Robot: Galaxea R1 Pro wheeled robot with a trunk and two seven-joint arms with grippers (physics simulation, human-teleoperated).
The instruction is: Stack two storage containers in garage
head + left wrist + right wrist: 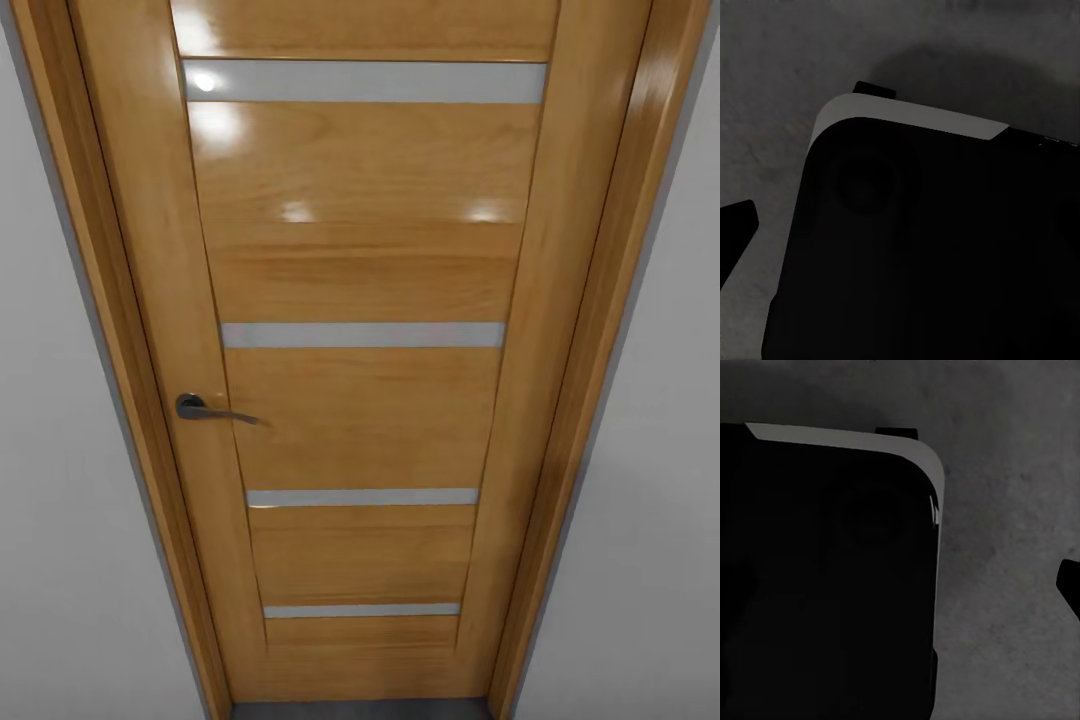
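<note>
Wooden door (pixel 365 400) with grey handle (pixel 205 409) fills the head view; each tool's state is undeterminable, wrist views dark.

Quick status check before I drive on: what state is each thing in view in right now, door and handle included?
Wooden door: shut, flush in its frame.
Door handle: lever level, not pressed down.
Left gripper: one dark fingertip at the picture's edge over grey concrete floor; open or shut cannot be told.
Right gripper: one dark fingertip at the edge; open or shut cannot be told.

Home interior: panelled wooden door (pixel 360 380)
</note>
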